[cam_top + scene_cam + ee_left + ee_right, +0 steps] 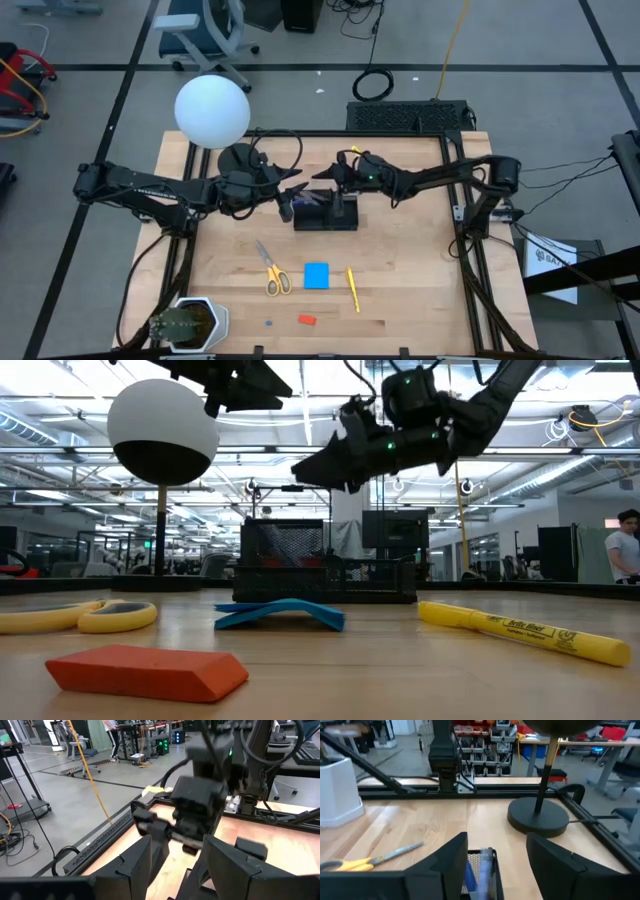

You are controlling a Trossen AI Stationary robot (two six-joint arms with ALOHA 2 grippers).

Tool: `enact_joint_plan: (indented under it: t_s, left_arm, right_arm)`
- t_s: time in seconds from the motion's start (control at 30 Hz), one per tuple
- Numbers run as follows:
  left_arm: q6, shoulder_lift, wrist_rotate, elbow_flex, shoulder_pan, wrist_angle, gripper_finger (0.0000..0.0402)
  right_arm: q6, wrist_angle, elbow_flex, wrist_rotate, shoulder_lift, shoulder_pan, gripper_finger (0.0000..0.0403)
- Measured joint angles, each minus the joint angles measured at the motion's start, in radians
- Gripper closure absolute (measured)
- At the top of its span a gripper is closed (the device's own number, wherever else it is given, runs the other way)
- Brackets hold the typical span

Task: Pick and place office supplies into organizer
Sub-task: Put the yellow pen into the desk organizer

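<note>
The black mesh organizer (325, 214) sits mid-table; a blue pen (470, 872) lies in it. My right gripper (326, 178) hovers open just above its far side, the same gripper (497, 840) pointing nearly level toward the left one. My left gripper (290, 196) is open at the organizer's left end and faces the right gripper (177, 845). On the near half of the table lie yellow-handled scissors (272, 270), a blue note pad (316, 275), a yellow marker (352, 288) and a red eraser (307, 320). Both grippers hold nothing.
A lamp with a white globe (212, 110) stands on a round black base (238, 158) at the far left, close behind my left arm. A white container (190, 325) sits at the near left corner. A small grey piece (268, 323) lies beside the eraser.
</note>
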Motion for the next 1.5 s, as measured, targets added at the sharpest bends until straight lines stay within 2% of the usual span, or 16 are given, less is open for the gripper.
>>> enact_joint_plan:
  t_s: [0.37, 0.67, 0.97, 1.13, 1.5]
  left_arm:
    - [0.000, 0.000, 0.023, 0.000, -0.001, 0.001, 0.0217]
    - [0.000, 0.000, 0.023, 0.000, 0.000, 0.002, 0.0217]
    - [0.001, 0.000, 0.023, 0.000, 0.000, 0.003, 0.0217]
    - [0.001, 0.000, 0.023, 0.000, 0.000, 0.003, 0.0218]
    - [0.001, 0.000, 0.023, 0.000, 0.000, 0.006, 0.0217]
  right_arm:
    - [-0.149, -0.254, 0.000, 0.000, -0.187, 0.006, 0.0203]
    - [-0.387, -0.448, 0.000, -0.002, -0.286, 0.082, 0.0203]
    - [-0.550, -0.587, 0.000, 0.000, -0.303, 0.217, 0.0203]
    - [-0.612, -0.662, 0.001, 0.081, -0.303, 0.284, 0.0203]
    - [-0.736, -0.992, 0.140, 0.104, -0.279, 0.386, 0.0217]
